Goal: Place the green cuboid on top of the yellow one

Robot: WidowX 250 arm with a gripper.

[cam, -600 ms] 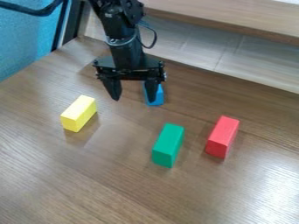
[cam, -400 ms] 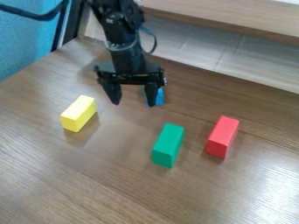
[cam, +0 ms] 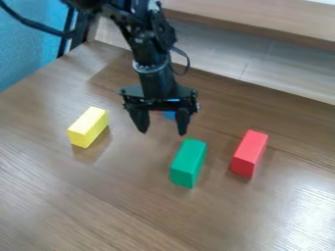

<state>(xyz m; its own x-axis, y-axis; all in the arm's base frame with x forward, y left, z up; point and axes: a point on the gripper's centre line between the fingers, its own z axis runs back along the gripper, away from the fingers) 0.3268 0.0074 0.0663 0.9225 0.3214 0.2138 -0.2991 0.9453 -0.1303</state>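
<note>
Fingers [cam: 183, 122] wide apart, one tip near the green cuboid [cam: 189, 157]

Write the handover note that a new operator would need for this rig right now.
Gripper: open, above the table, nothing between its fingertips.
Green cuboid: on the table, in front of the gripper.
Yellow cuboid: on the table, at the picture's left, its top bare.
Done: no stacking yet.
Left: grasp the green cuboid, set it on the yellow one, release.
</note>
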